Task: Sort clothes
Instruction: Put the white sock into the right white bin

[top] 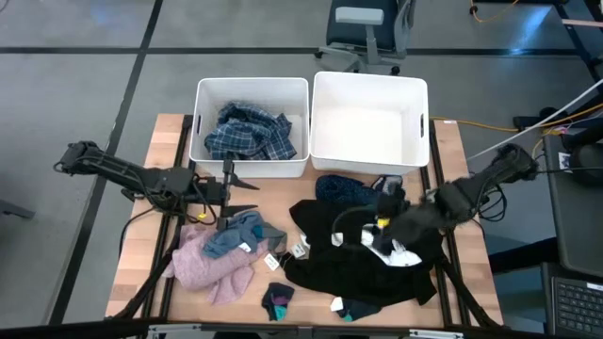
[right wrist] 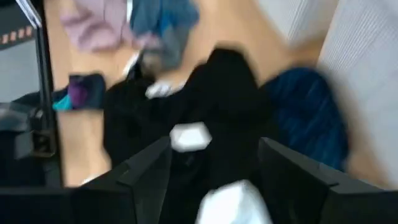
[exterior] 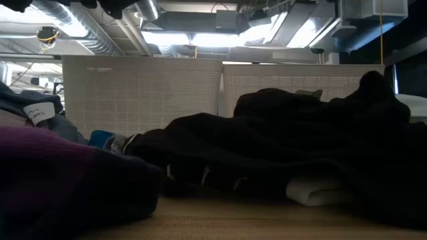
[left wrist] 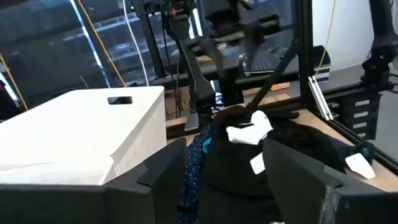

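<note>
Plaid shirt point(top: 250, 132) lies in left bin point(top: 203, 94); pink top point(top: 203, 264) and black pile point(top: 363, 268) remain on desk point(top: 141, 245). Both hands point(top: 226, 193) point(top: 384, 224) part open, empty.

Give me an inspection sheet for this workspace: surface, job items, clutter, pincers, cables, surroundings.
Surface: wooden table, partly bare.
Job's things: blue plaid shirt in left bin; right bin empty; pink fuzzy top, navy dotted cloth, black pile, small socks on table.
Clutter: nothing seen.
Pincers: left pincer open, beside left bin; right pincer open above black pile.
Cables: yellow cable on floor.
Surroundings: office chair behind bins.
</note>
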You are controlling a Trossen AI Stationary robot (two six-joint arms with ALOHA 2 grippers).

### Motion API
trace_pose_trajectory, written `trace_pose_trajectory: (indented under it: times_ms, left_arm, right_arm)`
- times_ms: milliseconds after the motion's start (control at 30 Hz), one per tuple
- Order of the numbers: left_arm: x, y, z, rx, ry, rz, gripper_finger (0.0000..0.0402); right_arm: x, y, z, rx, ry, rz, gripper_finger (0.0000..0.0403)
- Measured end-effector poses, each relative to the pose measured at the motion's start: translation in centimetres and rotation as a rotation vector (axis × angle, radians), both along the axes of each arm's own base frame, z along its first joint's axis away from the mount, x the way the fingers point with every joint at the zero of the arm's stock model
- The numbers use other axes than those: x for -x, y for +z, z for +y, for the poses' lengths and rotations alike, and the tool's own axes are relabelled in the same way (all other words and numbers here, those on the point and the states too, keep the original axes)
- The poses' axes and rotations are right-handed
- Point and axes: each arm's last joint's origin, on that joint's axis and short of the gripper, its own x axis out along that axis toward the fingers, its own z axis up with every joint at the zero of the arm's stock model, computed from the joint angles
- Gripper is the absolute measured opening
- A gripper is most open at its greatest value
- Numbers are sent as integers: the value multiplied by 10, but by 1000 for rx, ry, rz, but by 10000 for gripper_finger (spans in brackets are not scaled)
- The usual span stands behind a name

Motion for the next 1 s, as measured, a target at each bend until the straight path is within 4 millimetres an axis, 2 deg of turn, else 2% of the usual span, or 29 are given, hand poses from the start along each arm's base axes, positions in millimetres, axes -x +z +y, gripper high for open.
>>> trace_pose_trajectory:
  times_ms: [167,300,533,767,1000]
  left_arm:
    - [7,0,2,5,1,23,203]
    - [9,3,3,0,0,-3,203]
    - [9,4,2,1,0,-5,203]
    - [9,0,2,70,4,31,203]
    - [9,0,2,95,5,33,203]
  right_arm:
    - [-5,-28,33,-115,-95,172,243]
    - [-4,-53,45,-7,-158,306,244]
    - [-5,-83,48,191,-232,508,243]
    - [-14,-95,56,182,-202,512,233]
    - [-5,-124,50,216,-201,588,189]
